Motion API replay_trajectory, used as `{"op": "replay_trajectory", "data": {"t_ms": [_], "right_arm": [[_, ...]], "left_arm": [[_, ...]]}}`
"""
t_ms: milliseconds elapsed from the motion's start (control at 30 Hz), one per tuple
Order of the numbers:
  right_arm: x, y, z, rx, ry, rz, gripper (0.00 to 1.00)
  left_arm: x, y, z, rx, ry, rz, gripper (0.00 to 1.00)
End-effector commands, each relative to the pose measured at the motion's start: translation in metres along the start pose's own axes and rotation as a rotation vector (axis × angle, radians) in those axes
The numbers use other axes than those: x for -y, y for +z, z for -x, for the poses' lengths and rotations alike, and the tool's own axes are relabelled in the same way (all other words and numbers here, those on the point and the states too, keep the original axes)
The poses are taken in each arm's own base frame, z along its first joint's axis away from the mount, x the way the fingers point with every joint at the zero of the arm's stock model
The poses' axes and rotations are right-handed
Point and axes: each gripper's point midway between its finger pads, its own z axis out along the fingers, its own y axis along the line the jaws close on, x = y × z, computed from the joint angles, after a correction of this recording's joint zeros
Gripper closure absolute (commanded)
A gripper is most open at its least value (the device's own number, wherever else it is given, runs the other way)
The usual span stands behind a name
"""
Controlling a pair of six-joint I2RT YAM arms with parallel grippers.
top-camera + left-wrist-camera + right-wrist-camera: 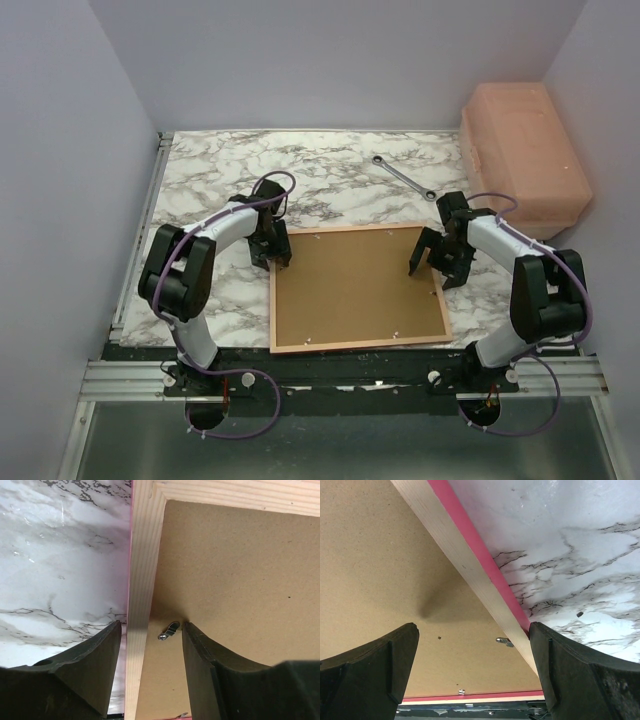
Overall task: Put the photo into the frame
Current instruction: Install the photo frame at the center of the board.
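frame (360,344) face-down on desk (220,180), brown backing panel (355,285) inside | left end effector (150,630) half-open, 2 fingers (90,660) straddling left rail, gripping nothing | right end effector (472,630) wide open astride right rail, empty

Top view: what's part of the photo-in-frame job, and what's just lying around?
Job:
- frame, pale wood reverse up
- brown backing panel lying in it
- left gripper and right gripper, both open, each astride a side rail
- photo: not visible

Lying about:
- wrench
- pink box, far right corner
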Motion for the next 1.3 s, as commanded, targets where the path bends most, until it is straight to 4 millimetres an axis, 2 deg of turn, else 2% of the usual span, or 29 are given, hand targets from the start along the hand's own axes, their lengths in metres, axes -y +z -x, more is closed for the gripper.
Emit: {"op": "replay_trajectory", "data": {"t_ms": [0, 100, 200, 433, 567, 667, 900, 933, 967, 1000, 1033, 1100, 1267], "right_arm": [[-0.011, 0.004, 0.002, -0.012, -0.002, 0.05, 0.0], [-0.011, 0.005, 0.002, -0.014, -0.002, 0.051, 0.0], [-0.011, 0.006, 0.001, -0.02, -0.002, 0.052, 0.0], [-0.013, 0.007, 0.001, -0.024, -0.003, 0.062, 0.0], [-0.012, 0.008, -0.001, -0.034, -0.007, 0.063, 0.0], [-0.012, 0.009, -0.004, -0.047, -0.009, 0.062, 0.0], [-0.007, 0.004, -0.003, -0.027, -0.008, 0.043, 0.0], [-0.006, 0.004, -0.004, -0.025, -0.008, 0.041, 0.0], [-0.006, 0.004, -0.004, -0.025, -0.01, 0.041, 0.0], [-0.006, 0.004, -0.004, -0.023, -0.01, 0.041, 0.0], [-0.006, 0.003, -0.004, -0.024, -0.01, 0.042, 0.0], [-0.007, 0.003, -0.004, -0.025, -0.01, 0.043, 0.0], [-0.006, 0.006, -0.004, -0.027, -0.013, 0.04, 0.0]], "left_arm": [[-0.003, 0.005, 0.01, 0.028, 0.029, 0.034, 0.47], [-0.003, 0.009, 0.009, 0.024, 0.035, 0.041, 0.48], [-0.002, 0.011, 0.008, 0.014, 0.041, 0.046, 0.56], [-0.003, 0.018, 0.006, 0.006, 0.045, 0.063, 1.0], [-0.003, 0.018, 0.006, 0.012, 0.055, 0.056, 1.0], [0.007, 0.013, 0.003, 0.006, 0.059, -0.003, 1.0], [0.014, -0.009, 0.009, 0.06, 0.067, -0.058, 1.0], [0.013, -0.01, 0.01, 0.06, 0.064, -0.047, 0.94], [0.012, -0.011, 0.011, 0.06, 0.063, -0.039, 0.77], [0.011, -0.012, 0.012, 0.06, 0.059, -0.034, 0.63], [0.01, -0.011, 0.012, 0.06, 0.057, -0.031, 0.54], [0.011, -0.01, 0.012, 0.058, 0.05, -0.031, 0.47], [0.009, 0.002, 0.011, 0.029, 0.02, -0.013, 0.48]]}}
